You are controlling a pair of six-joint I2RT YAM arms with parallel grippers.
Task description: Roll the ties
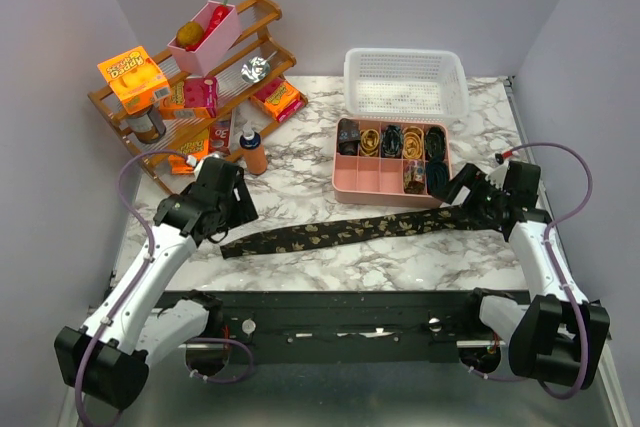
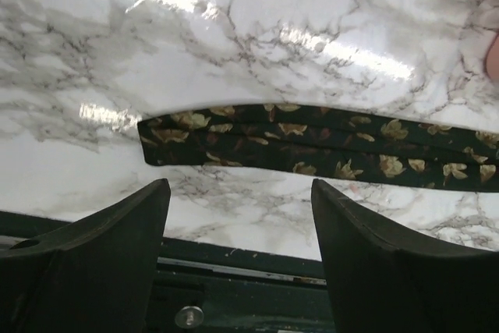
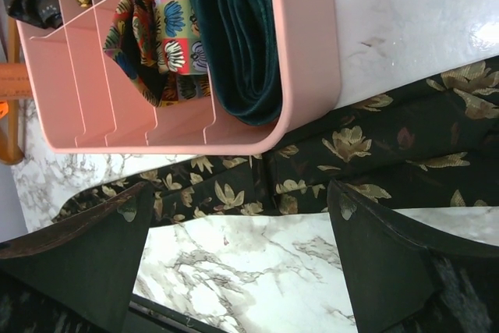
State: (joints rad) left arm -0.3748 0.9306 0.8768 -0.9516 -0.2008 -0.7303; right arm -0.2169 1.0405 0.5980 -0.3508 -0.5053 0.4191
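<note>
A long black, gold-flowered fabric necktie (image 1: 350, 230) lies flat on the white marble table (image 1: 300, 269). The left gripper (image 2: 238, 185) and right gripper (image 3: 239, 189) hang over its ends, fingers spread, holding nothing.

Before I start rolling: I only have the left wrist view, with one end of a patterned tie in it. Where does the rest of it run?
Observer: The tie lies flat across the table, and its wide end reaches the right gripper.
Operator: Is that gripper holding it?
Observer: No. Its jaws stand open over the fabric, with nothing clamped.
Operator: Anything near that end?
Observer: A pink tray sits right beside it, with rolled ties in its compartments.
</note>
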